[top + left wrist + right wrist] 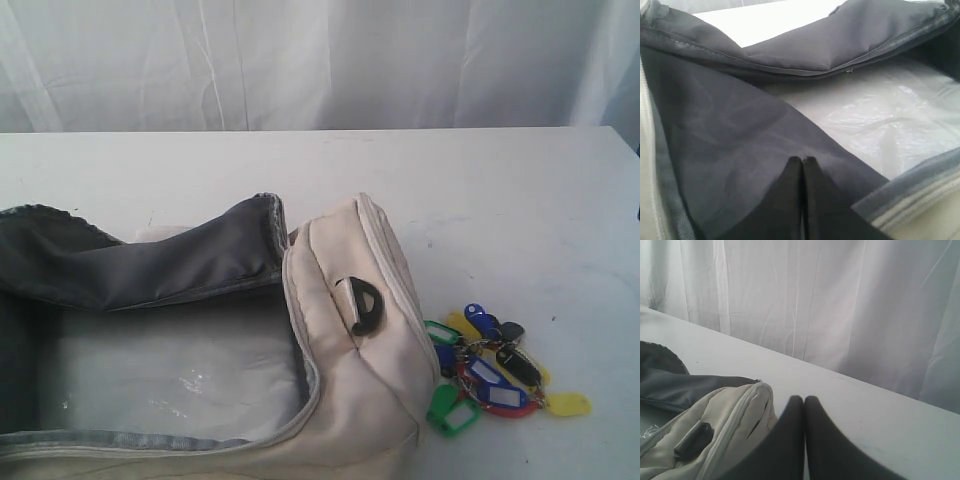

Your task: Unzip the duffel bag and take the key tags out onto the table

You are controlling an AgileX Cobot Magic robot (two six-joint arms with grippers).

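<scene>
No writing, number or brand can be read from where I stand. The key tags (492,378) at the lower right of the exterior view carry white label faces, but these are too small to tell whether anything is written on them. The cream fabric of the duffel bag (345,400) at the lower middle shows no legible mark in any view.
</scene>
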